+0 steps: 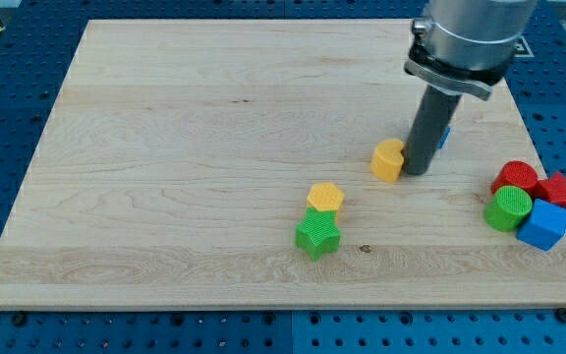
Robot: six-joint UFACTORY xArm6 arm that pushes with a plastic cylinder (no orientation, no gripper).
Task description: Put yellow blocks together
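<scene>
- Two yellow blocks matter for this task, and both sit on a pale wooden board [165, 147]; every place below is given relative to the yellow hexagon block [326, 196].
- Nearest the view's bottom, a green star block [317, 236] touches the hexagon's lower edge.
- Toward the view's right and well apart from the hexagon, a cluster holds a green cylinder [509, 208], a blue cube [542, 225], a red cylinder [515, 177] and a red star block [559, 190].
- Up and to the right of the hexagon, near but not touching it, lies the second yellow block [388, 160], its shape unclear.
- My tip [419, 171] touches that block's right side. It is a bare rod with nothing to open or close, and it holds nothing.
- Farther still, a blue block [446, 135] peeks out behind the rod.
- To do this step well, I judge the push should run down and left, straight through the block's centre toward the hexagon, slowly, so the block does not pivot off the rod or disturb the green star.
</scene>
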